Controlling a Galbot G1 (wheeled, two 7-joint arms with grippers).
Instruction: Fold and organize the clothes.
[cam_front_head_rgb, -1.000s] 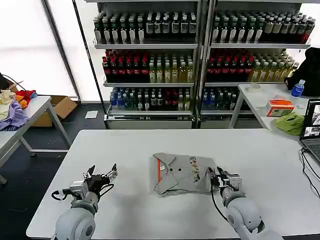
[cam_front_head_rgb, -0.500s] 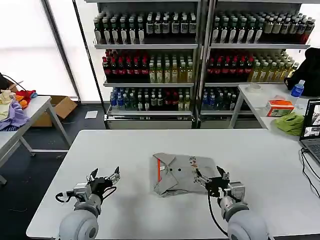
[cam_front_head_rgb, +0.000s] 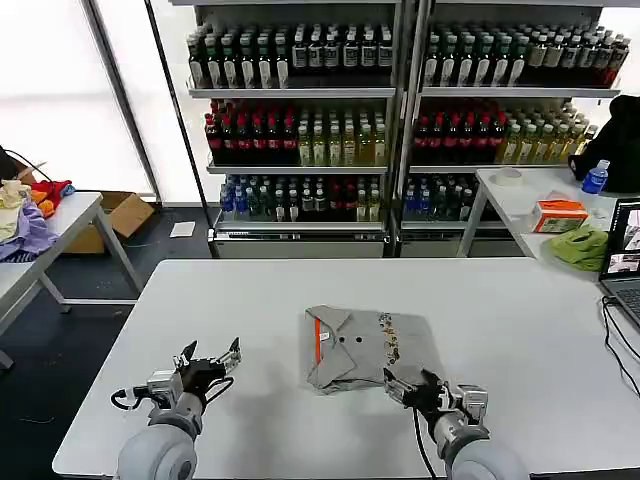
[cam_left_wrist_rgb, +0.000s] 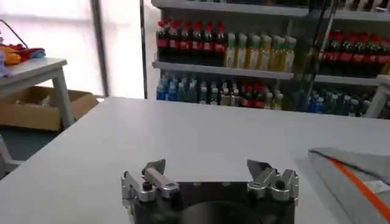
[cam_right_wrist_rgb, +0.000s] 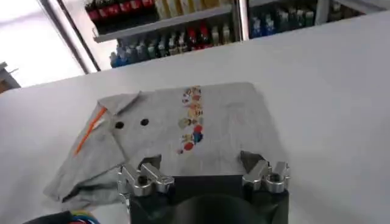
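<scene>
The broad white rectangular tabletop (cam_front_head_rgb: 520, 330) stands in front of tall metal shelving racks packed with rows of bottled drinks (cam_front_head_rgb: 400, 110). Near the middle of the tabletop, a little toward the robot's right, lies the folded light grey cotton shirt with an orange-lined buttoned collar and a strip of multicoloured print (cam_front_head_rgb: 368, 347), resting flat in a compact bundle with its collar end pointing to the robot's left. The right pincer (cam_front_head_rgb: 420, 385) sits low at the near edge of the shirt, its fingers spread apart and holding nothing; from its wrist camera the shirt (cam_right_wrist_rgb: 183, 131) lies just beyond the fingertips. The left pincer (cam_front_head_rgb: 208, 358) hovers over bare tabletop well to the left of the shirt, likewise spread wide and empty.
</scene>
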